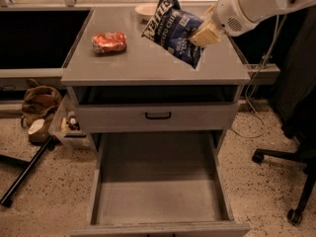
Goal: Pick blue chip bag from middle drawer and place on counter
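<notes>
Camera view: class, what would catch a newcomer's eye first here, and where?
The glossy dark blue chip bag with white lettering stands out first, held tilted above the right side of the matte grey counter by the robot's gripper, which reaches in from the right. Below, the wide grey metal middle drawer stands pulled open, and an orange-red foil snack bag lies on the counter's left side.

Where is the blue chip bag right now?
Camera view, upper middle: the blue chip bag hangs clamped in the gripper over the counter, right of the orange-red snack bag, near the white bowl.
</notes>
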### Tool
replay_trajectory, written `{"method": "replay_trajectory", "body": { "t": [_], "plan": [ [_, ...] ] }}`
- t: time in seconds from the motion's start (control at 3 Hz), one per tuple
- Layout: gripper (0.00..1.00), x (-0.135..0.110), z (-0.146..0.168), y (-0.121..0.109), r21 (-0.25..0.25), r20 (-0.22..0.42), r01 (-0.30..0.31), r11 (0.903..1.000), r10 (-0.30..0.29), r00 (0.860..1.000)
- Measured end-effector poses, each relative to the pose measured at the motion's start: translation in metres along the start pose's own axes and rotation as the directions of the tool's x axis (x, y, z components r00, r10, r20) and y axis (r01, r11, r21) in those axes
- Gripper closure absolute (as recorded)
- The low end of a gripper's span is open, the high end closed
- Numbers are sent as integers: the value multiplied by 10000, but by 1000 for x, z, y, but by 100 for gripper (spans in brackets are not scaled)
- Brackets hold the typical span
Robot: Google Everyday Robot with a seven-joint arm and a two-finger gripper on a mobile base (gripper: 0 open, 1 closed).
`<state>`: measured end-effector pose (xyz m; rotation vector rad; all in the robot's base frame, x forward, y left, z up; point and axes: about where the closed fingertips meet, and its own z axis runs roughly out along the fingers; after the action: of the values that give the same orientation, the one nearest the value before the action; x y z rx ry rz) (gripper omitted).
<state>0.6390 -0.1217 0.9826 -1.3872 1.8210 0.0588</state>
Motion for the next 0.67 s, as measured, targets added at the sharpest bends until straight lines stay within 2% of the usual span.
{"method": "replay_trajectory", "body": {
  "t": [0.33, 0.67],
  "plan": [
    [100, -9, 31, -38, 1064, 38, -337, 9938, 334, 9994],
    [100, 1, 62, -71, 1633, -218, -1017, 9813, 1067, 9941]
  ]
}}
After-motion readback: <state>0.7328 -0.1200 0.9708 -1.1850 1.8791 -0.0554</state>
